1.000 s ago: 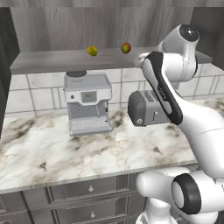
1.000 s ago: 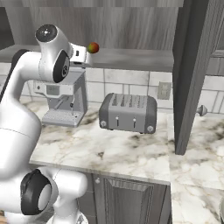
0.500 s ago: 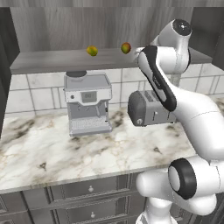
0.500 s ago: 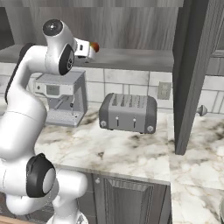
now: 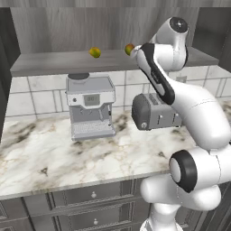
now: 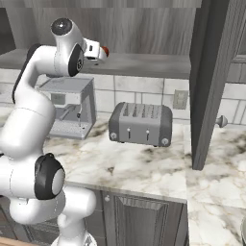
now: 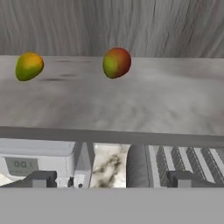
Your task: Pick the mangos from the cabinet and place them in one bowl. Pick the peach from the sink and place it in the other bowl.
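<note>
Two mangos sit on the grey shelf [image 7: 144,109] of the open cabinet [image 5: 103,27]. In the hand view the yellow-green mango [image 7: 29,66] lies at the far left of the shelf and the red and green mango [image 7: 117,62] lies near the middle, the two well apart and both close to the wood-grain back wall.

Below the shelf, a silver coffee machine [image 5: 90,106] stands on the marbled surface [image 5: 67,158] against the tiled wall, with a grey four-slot toaster [image 6: 141,124] to its right, the two apart from one another. In the left base view the yellow-green mango [image 5: 94,52] sits above the coffee machine, while the red and green mango [image 5: 129,48] shows just beside the white arm [image 5: 189,103].

The arm is raised to shelf height, and the hand [image 6: 93,50] points at the shelf, with the red and green mango [image 6: 104,50] peeking out just past it in the right base view. The two dark fingers [image 7: 41,178] stand wide apart with nothing between them, short of both fruits. Further right, the cabinet's tall plank door [image 6: 211,81] hangs open over the surface.
</note>
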